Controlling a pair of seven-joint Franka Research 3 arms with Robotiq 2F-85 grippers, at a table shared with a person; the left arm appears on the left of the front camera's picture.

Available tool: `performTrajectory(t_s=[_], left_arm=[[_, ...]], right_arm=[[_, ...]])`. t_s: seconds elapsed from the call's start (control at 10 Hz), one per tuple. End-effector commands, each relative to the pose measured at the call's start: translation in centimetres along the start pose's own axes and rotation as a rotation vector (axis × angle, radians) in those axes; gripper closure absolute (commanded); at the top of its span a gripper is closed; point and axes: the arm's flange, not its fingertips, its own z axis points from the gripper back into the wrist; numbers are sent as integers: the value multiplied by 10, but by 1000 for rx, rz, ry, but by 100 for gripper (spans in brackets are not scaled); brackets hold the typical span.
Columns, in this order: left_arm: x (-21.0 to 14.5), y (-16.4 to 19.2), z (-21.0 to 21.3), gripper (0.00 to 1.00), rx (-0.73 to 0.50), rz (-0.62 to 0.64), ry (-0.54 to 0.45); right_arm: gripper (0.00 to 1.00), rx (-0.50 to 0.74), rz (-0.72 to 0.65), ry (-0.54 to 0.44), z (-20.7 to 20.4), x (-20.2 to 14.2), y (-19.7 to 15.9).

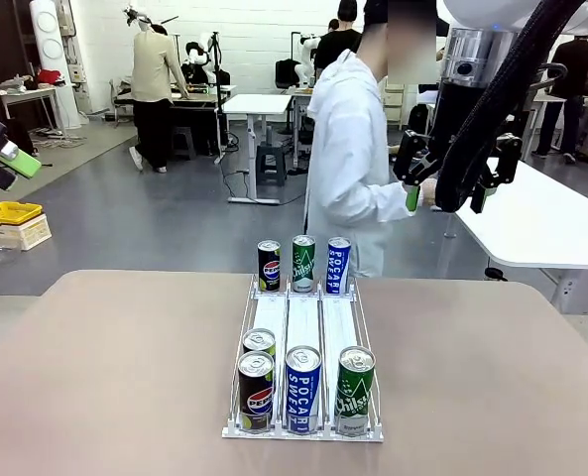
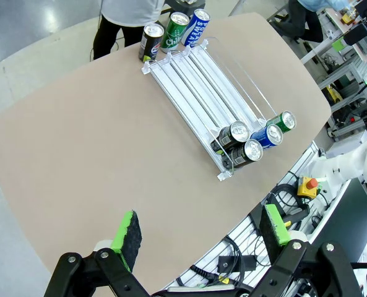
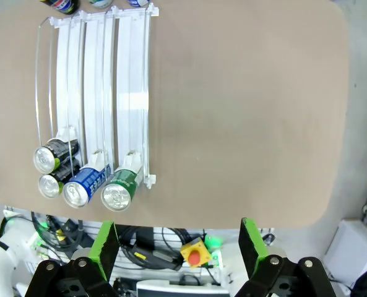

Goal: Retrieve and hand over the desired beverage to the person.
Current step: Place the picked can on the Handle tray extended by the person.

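Note:
A clear three-lane rack [image 1: 303,322] stands mid-table. At its far end stand a Pepsi can [image 1: 269,266], a green Chilsung can [image 1: 303,263] and a blue Pocari Sweat can [image 1: 338,265]. At the near end are two Pepsi cans [image 1: 256,392], a Pocari can [image 1: 302,389] and a Chilsung can [image 1: 355,390]. The person [image 1: 348,169] in a white jacket stands beyond the far edge, turned sideways. My right gripper [image 1: 447,193] hangs open high over the far right, empty. My left gripper [image 2: 202,229] is open and empty, high off the table's left side, looking down on the rack [image 2: 202,80].
The tan table [image 1: 125,377] has bare room on both sides of the rack. A white table [image 1: 541,223] stands at the right, a yellow crate [image 1: 8,213] on the floor at the left. An emergency stop button [image 3: 195,252] sits below the table's near edge.

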Motion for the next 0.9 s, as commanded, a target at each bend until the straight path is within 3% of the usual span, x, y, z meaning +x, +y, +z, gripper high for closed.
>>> performTrajectory(t_s=[0.0, 0.5, 0.6, 0.8], left_arm=[[0, 1, 0, 0, -10, -5, -6], [0, 1, 0, 0, -10, -5, -6], [0, 1, 0, 0, -10, -5, -6], [0, 1, 0, 0, -10, -5, -6]], right_arm=[[0, -15, 2, 6, 1, 2, 3], [0, 0, 0, 0, 0, 0, 0], [0, 32, 119, -178, 13, -25, -27], [0, 218, 61, -342, 38, -41, -94]])
